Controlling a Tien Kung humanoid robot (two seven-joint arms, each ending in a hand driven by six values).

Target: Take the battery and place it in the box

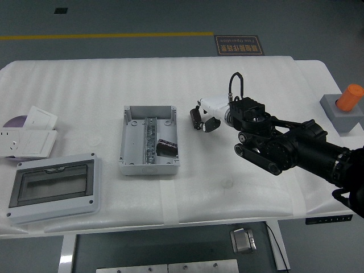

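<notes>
Nearest the table's front edge, at left: one grey rectangular enclosure with a dark transparent window lid (pixel 52 190), lying flat on the white foam-covered table (pixel 227 187). No print legible on it.

Behind it, left edge: white wall sockets and switch plates (pixel 29 135), overlapping, partly over a purple disc (pixel 15 121).

Centre: one open grey plastic junction box (pixel 148 140), lid off, metal rail (pixel 149 142) running down its middle. One dark cylindrical battery (pixel 166 147) lies inside, right of the rail, toward the near wall.

Right of the box, apart from it: the black right robot hand (pixel 206 119) with white palm shell, arm entering from the lower right. Its dark fingertips (pixel 197 119) point toward the box and curl around a small dark object; whether this is a second battery, or is truly pinched, cannot be told.

Far right: grey block (pixel 336 112) carrying an orange cylinder (pixel 349 97), tilted.

Beyond the table, on the grey floor: one yellow line (pixel 108 36) and a dark floor label with orange lettering (pixel 239 45), too small to read.
</notes>
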